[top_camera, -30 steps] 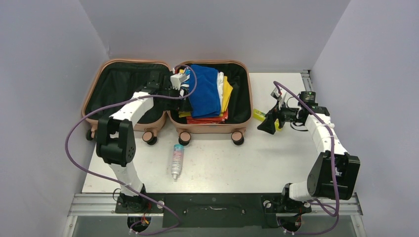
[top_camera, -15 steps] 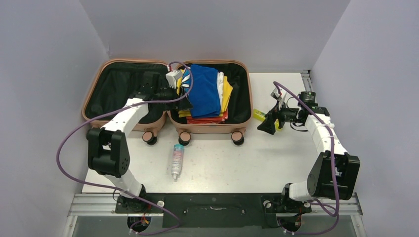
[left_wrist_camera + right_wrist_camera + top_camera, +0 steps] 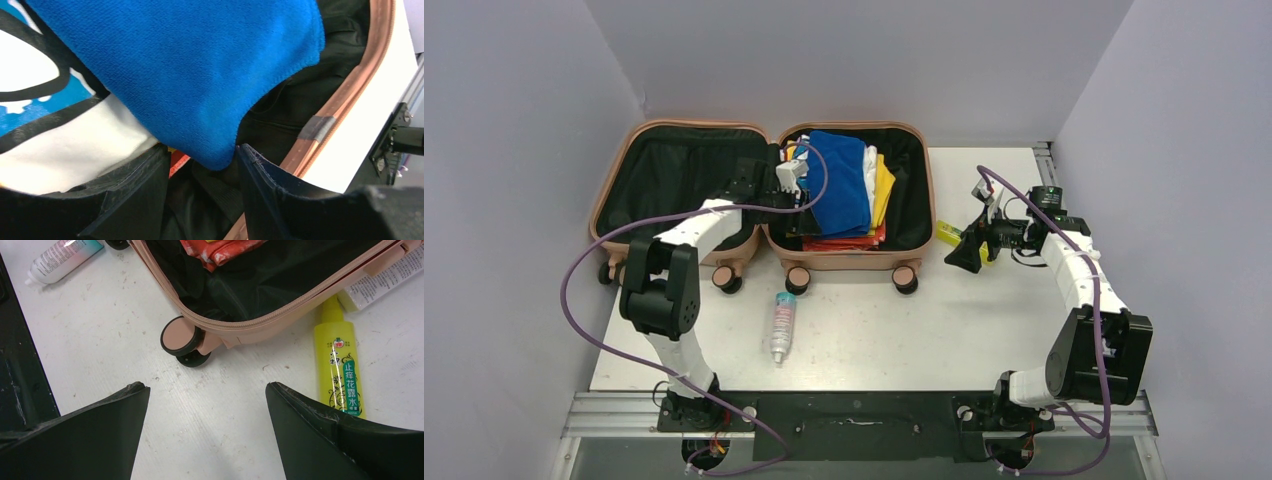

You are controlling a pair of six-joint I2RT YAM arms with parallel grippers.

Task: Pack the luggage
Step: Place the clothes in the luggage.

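Luggage (image 3: 764, 195) lies open flat in the upper centre of the top view, both shells side by side on the white table (image 3: 874, 330), wheels toward the bottom of the frame. Left shell shows only black lining; right shell holds folded clothes: blue towel (image 3: 839, 180) on top, yellow cloth (image 3: 884, 190) at its right, red item (image 3: 839, 243) under the near edge. Left arm reaches over the hinge area into the right shell. Left gripper (image 3: 202, 150) has its fingers apart, not clamped on anything; a corner of the blue towel hangs right at the gap between the fingertips, and whether it touches them is unclear. At the left of the left wrist view, a white garment with blue and black print (image 3: 60, 125) sits under the towel. Right gripper (image 3: 202, 390) is spread wide with nothing between the fingers, hovering over bare table just right of the luggage's lower right corner, with a pink wheel (image 3: 180, 337) above the gap in the frame. Yellow bottle (image 3: 340, 370) lies on the table beside the luggage's right side, just at the right finger. A pink-and-white tube (image 3: 781, 325) lies on the table below the luggage, centre left of the top view, apart from both grippers.
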